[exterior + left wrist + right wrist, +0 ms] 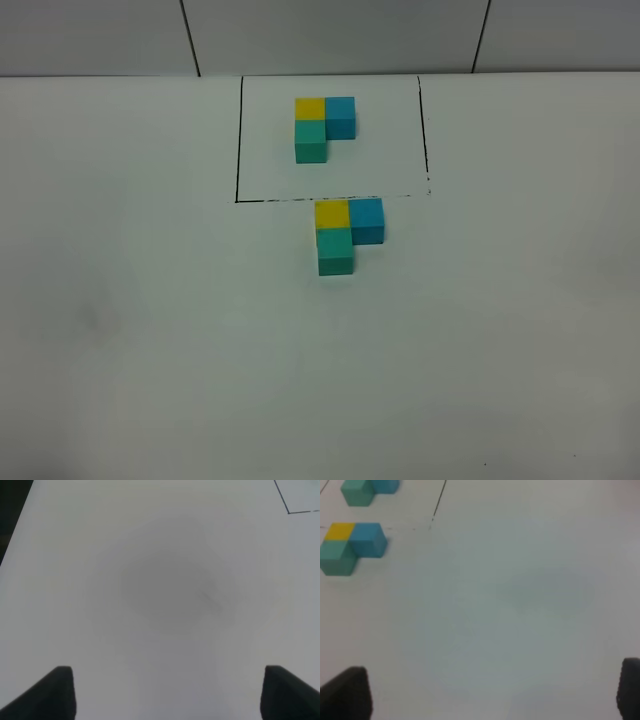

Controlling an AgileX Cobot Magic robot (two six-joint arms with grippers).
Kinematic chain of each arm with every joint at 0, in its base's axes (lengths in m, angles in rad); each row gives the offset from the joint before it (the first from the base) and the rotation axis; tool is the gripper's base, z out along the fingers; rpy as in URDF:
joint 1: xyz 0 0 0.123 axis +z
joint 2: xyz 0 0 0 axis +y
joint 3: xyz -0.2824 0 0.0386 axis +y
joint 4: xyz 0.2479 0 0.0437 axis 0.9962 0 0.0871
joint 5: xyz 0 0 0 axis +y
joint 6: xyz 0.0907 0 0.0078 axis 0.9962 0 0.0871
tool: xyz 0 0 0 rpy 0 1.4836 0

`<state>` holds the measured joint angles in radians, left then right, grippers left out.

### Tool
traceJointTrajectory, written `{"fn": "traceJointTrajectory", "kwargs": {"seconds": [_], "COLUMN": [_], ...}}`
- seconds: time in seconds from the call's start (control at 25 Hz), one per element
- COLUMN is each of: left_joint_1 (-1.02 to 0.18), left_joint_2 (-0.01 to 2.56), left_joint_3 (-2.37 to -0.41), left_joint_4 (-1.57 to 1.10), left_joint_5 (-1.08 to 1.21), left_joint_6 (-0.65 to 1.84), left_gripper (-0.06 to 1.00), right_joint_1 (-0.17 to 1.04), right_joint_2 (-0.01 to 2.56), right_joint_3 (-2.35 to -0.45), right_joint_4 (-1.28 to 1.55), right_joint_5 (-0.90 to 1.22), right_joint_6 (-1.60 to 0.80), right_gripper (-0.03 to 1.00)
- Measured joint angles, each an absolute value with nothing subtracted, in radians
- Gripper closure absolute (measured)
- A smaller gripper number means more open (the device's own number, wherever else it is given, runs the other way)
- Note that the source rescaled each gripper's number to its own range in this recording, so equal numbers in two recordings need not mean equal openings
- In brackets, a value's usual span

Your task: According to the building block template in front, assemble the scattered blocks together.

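the building block template (324,128) sits inside the black-lined rectangle (238,140) at the far side of the white table (140,340): yellow at the far left, blue touching it on the right, teal-green touching the yellow on the near side, an l shape. it is there as the pattern to copy, so it makes sense that it stays framed and apart from the working area

taking the rectangle as landmark, the scattered blocks (347,235) lie just outside its near edge, a little right of the template's line. the yellow cube (331,213) touches the frame's near line, the blue cube (367,220) is pressed against the yellow's right side, and the teal-green cube (336,250) against its near side. they are all touching, in the same l and the same turn as the template (so, judging from this, the copy looks finished and nothing needs holding)

the left gripper (167,690) hovers over bare table to the near left of the rectangle, only a corner of the frame in its view; its fingers are spread apart and grasp nothing. the right gripper (492,692) hovers to the near right of the rectangle, fingers released wide, also empty, with both clusters well away from it. both seem parked clear of the blocks so as not to nudge them

no brand, label or writing can be read on the cubes, the frame or the table
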<state>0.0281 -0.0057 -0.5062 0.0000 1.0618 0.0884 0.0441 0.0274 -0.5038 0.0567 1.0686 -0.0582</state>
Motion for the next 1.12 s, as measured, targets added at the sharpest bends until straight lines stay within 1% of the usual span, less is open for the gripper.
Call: {"fn": "traceJointTrajectory", "kwargs": {"seconds": [0.56, 0.84, 1.12], "left_joint_1": [0.028, 0.028, 0.028], "left_joint_2": [-0.006, -0.006, -0.006], "left_joint_3": [-0.506, -0.506, -0.506], "left_joint_4": [0.000, 0.000, 0.000], "left_joint_5": [1.062, 1.062, 1.062], "left_joint_6": [0.088, 0.088, 0.088], "left_gripper": [0.19, 0.19, 0.19], "right_joint_1": [0.042, -0.038, -0.039], "right_joint_2": [0.010, 0.010, 0.010], "right_joint_3": [-0.504, -0.504, -0.504], "right_joint_4": [0.014, 0.010, 0.008], "right_joint_5": [1.068, 1.068, 1.068], "right_joint_6": [0.000, 0.009, 0.008], "right_gripper": [-0.03, -0.03, -0.03]}}
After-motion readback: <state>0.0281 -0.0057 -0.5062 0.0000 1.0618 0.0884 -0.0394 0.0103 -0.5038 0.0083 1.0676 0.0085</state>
